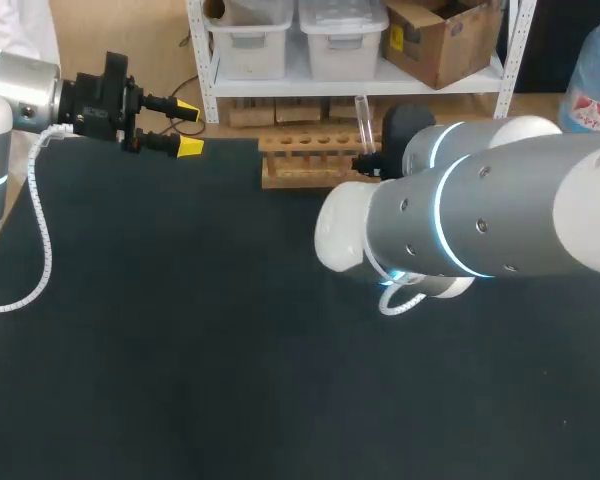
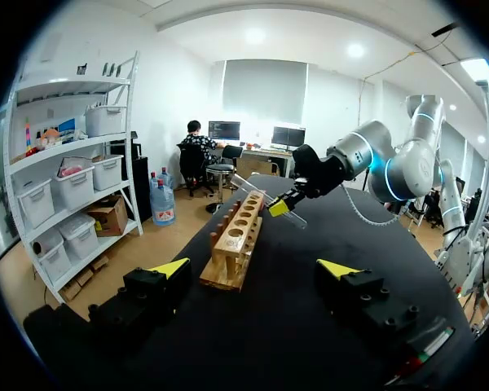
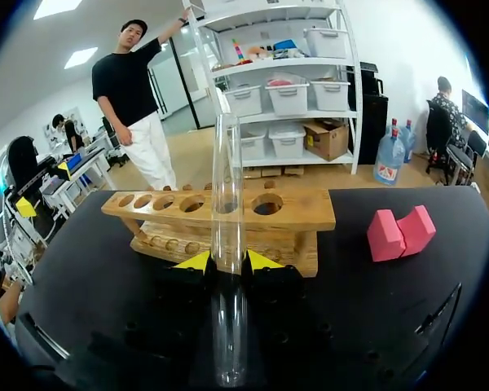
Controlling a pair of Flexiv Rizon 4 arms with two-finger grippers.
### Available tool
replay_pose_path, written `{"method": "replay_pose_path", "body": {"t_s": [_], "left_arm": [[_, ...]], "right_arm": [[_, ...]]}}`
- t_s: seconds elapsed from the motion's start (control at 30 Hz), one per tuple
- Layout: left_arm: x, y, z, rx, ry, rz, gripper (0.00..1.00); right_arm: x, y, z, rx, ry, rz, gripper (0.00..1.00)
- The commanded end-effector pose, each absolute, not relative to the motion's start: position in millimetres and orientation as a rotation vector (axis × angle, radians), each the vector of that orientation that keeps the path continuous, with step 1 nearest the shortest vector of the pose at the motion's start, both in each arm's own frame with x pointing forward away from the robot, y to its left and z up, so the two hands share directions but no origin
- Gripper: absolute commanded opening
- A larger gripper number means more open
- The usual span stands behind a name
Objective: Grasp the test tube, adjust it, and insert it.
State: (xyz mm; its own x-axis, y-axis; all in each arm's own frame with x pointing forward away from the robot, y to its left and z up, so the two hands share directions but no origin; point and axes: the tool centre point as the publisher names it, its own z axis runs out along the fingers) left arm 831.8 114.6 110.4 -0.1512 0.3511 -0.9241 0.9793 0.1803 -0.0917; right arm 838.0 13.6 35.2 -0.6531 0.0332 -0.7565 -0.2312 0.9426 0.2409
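The right tool is clamped on the test tube. Its two yellow fingertips press the clear glass from either side, with only the tube's width between them. The tube runs across the fingers, one end up toward the shelf and the other down below the tool. Just ahead of this tool lies the wooden rack with its row of round holes, and the tube crosses in front of one of them. From the left wrist view the tube looks slanted and lifted above the rack, not seated in any hole. Beside the rack, off to one side of the tool, a pink block sits on the dark desk.

The left tool hangs well apart from all this, its fingers spread wide with nothing between them. The rack's near end lies ahead of it, between the lines of its fingers.
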Motion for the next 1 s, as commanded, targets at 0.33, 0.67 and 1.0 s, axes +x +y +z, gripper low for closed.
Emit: {"method": "replay_pose_path", "body": {"t_s": [0.33, 0.67, 1.0], "left_arm": [[829, 115, 110, 1.282, 1.643, -0.971, 1.00], [829, 115, 110, 1.282, 1.643, -0.971, 1.00], [829, 115, 110, 1.282, 1.643, -0.971, 1.00]], "right_arm": [[841, 16, 36, -0.267, 2.800, 0.376, 0.00], [824, 22, 61, -0.233, 2.713, 0.370, 0.00], [814, 16, 85, -0.207, 2.588, 0.286, 0.00]]}}
